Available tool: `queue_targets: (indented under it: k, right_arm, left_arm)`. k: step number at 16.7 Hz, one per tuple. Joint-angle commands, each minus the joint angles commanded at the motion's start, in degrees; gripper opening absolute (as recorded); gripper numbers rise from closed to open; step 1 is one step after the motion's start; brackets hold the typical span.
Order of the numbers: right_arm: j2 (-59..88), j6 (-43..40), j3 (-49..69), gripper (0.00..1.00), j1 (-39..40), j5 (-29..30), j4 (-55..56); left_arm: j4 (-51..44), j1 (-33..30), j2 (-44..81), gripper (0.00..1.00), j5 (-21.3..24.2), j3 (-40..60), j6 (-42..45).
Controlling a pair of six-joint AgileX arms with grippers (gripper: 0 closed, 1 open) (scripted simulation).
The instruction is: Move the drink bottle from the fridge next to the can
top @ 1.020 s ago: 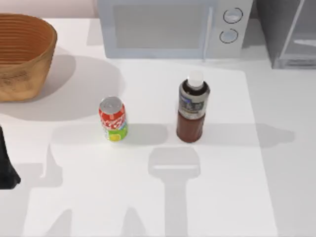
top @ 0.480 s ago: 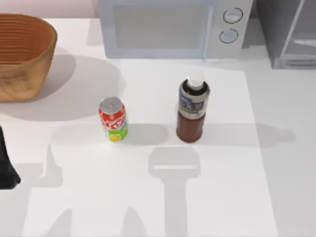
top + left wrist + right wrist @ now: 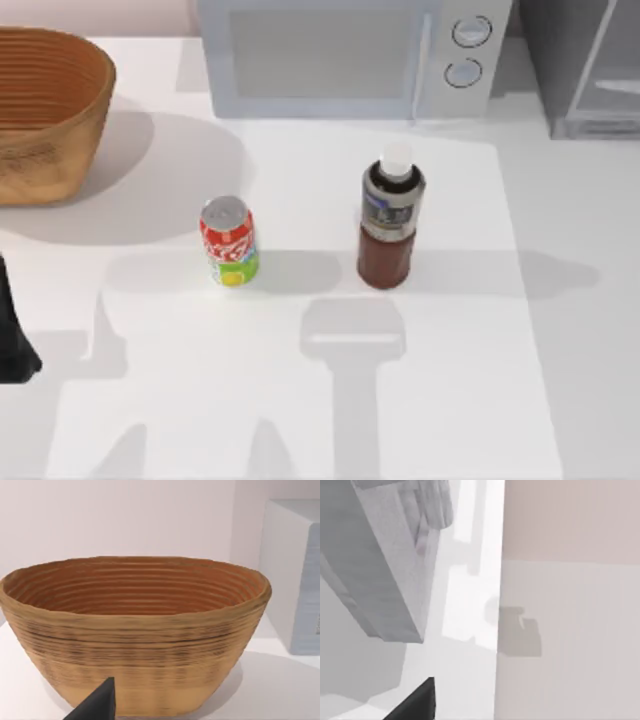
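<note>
1. The drink bottle stands upright on the white table, near the middle of the top view, with its white cap on. It holds a dark reddish-brown drink that fills the lower body below the grey-and-dark label.
2. The can stands upright to the left of the bottle, its silver top closed. The two are apart, with a bare strip of table between them, and sit roughly level with each other.
3. The fridge sits at the far right corner of the table. What lies inside it cannot be made out from above. In the right wrist view the grey cabinet is seen close up from the side.
4. The microwave stands at the back of the table, just left of the fridge, its door shut and its two knobs on the right side of its front. The bottle is in front of it, well clear.
5. A woven basket rests at the far left of the table. In the left wrist view its ribbed inside is in plain sight, with nothing in it as far as the rim allows one to see.
6. The left gripper is at the left edge of the top view, in front of the basket; a dark finger tip shows in the left wrist view. Whether this claw is wide or narrow cannot be told.
7. A dark finger tip of the right gripper shows in the right wrist view, beside the fridge; its spread cannot be told either.
</note>
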Motion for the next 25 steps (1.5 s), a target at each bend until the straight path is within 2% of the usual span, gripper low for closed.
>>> queue_targets:
  k: [6, 10, 13, 20, 22, 25]
  right_arm:
    - [0.22, 32.39, -0.66, 1.0, 18.73, 4.11, 25.68]
    - [0.13, 47.89, -1.0, 1.0, 29.12, 6.32, 39.78]
    - [-0.06, 53.24, -1.17, 1.0, 33.48, 7.2, 45.01]
    - [-0.58, 54.46, -1.89, 1.0, 34.01, 7.98, 46.17]
    - [-1.23, 57.2, -3.09, 1.0, 36.94, 10.94, 47.52]
    - [-2.89, 63.87, -6.17, 1.0, 45.86, 18.45, 50.99]
  left_arm:
    - [0.0, 0.0, 0.0, 1.0, 0.0, 0.0, 0.0]
    - [0.0, 0.0, 0.0, 1.0, 0.0, 0.0, 0.0]
    - [0.0, 0.0, 0.0, 1.0, 0.0, 0.0, 0.0]
    - [0.0, 0.0, 0.0, 1.0, 0.0, 0.0, 0.0]
    - [0.0, 0.0, 0.0, 1.0, 0.0, 0.0, 0.0]
    - [0.0, 0.0, 0.0, 1.0, 0.0, 0.0, 0.0]
